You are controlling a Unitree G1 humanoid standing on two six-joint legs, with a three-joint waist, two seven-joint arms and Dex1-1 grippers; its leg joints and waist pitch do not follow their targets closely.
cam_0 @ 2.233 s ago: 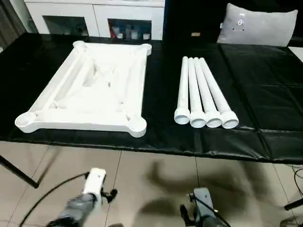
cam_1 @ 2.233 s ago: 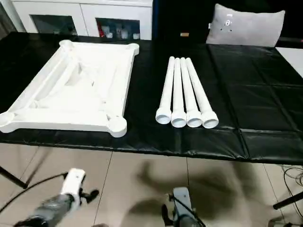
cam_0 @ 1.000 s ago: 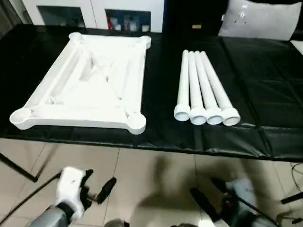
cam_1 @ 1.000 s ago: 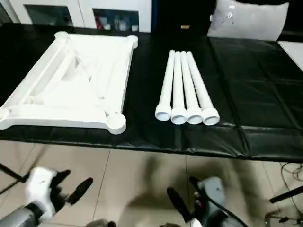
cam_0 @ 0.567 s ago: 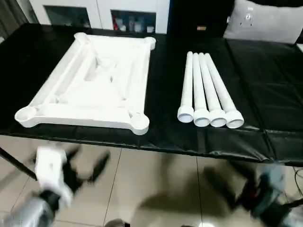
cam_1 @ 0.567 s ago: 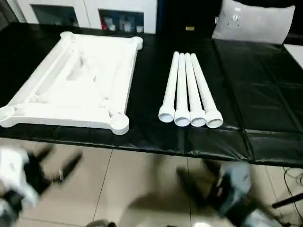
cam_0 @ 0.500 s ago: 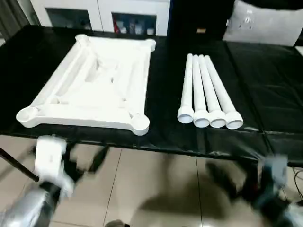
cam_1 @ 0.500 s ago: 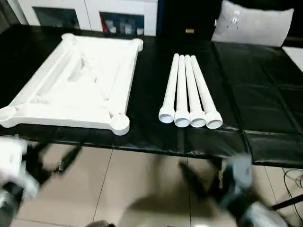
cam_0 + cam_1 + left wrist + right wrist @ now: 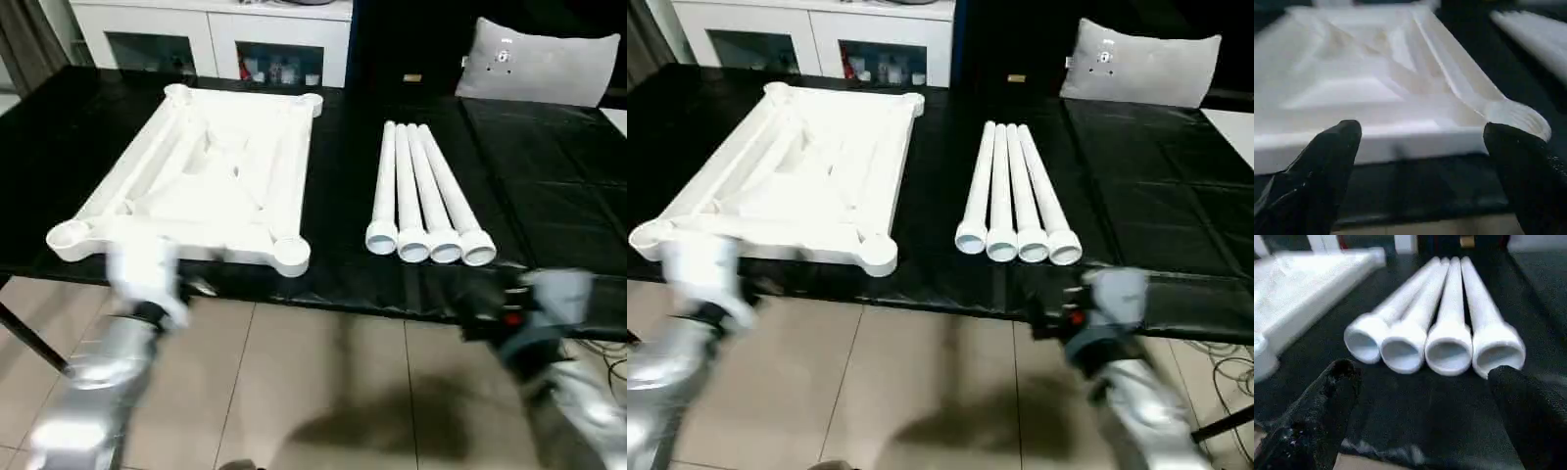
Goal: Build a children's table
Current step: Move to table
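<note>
Nothing is assembled yet. The table top (image 9: 201, 181) lies underside up at ten o'clock on the black work table (image 9: 549, 196), all corner sockets empty. The four legs (image 9: 423, 196) lie side by side at one o'clock. The left gripper (image 9: 1420, 147) faces the top and the right gripper (image 9: 1422, 377) the legs, both spread wide, holding nothing.

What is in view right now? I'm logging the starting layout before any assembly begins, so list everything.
Table top: one, white, ribbed side up, on the left of the work table.
Legs: four, white, side by side, right of the top.
Work table: one, black-covered.
Pillow: one, grey, far right.
Cabinet: one, white, behind.
Left gripper: open, before the top's near edge.
Right gripper: open, before the legs' ends.
</note>
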